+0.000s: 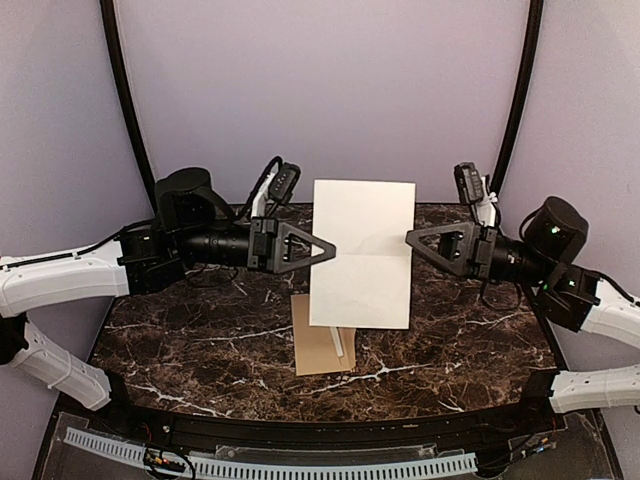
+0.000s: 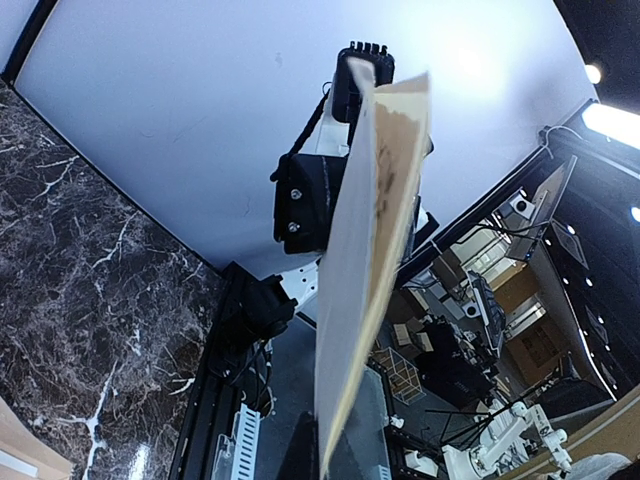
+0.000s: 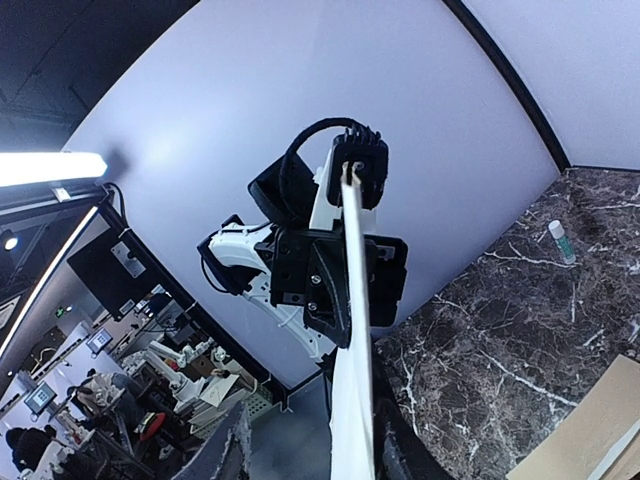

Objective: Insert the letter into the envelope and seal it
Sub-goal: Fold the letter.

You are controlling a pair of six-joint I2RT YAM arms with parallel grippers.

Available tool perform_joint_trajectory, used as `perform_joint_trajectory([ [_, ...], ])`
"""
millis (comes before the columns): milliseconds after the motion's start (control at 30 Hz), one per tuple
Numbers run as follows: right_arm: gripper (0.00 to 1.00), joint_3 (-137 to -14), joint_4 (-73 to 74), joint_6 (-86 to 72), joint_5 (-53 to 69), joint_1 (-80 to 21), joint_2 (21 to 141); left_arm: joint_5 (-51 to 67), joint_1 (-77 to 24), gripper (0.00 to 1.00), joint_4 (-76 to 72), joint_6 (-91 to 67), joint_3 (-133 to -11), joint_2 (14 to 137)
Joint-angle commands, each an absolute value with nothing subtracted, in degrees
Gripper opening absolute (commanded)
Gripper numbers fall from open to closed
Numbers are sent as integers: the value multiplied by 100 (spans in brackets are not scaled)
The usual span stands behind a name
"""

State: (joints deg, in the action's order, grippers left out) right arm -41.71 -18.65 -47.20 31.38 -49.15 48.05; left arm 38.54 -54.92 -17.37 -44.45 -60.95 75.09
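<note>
The letter [image 1: 362, 253] hangs unfolded and upright in the air, its plain pale back toward the top camera. My left gripper [image 1: 326, 251] is shut on its left edge and my right gripper [image 1: 411, 240] is still closing on its right edge, both at mid-height. In the left wrist view the letter [image 2: 365, 260] shows nearly edge-on, with its beige printed side on the right. In the right wrist view the letter [image 3: 354, 340] is a thin white edge. The brown envelope [image 1: 322, 340] lies flat on the marble table [image 1: 190, 340] below the letter, partly hidden by it.
A small white tube with a green cap [image 3: 561, 241] lies on the marble near the back wall in the right wrist view. A curved black frame rises on both sides of the table. A white cable tray [image 1: 270, 463] runs along the near edge.
</note>
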Motion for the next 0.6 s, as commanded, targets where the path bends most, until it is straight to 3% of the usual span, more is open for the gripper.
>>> perform_joint_trajectory([
  [0,37,-4096,-2009,-4758,3024,-4939,4882,3989,-5479,0,-2050,-4512,-6036,7314],
  [133,29,-4100,-1981,-4785,3058,-4939,4967,4039,-5476,0,-2094,-4565,-6042,7346],
  [300,1,-4172,-1934,-4735,3014,-4935,5009,4075,-5481,0,-2077,-4561,-6031,7340],
  [400,0,-4209,-1826,-4701,2982,-4939,5059,4072,-5482,0,-2051,-4558,-6036,7339],
  [567,0,-4132,-1912,-4760,2997,-4935,5050,4075,-5476,30,-2104,-4604,-6048,7345],
])
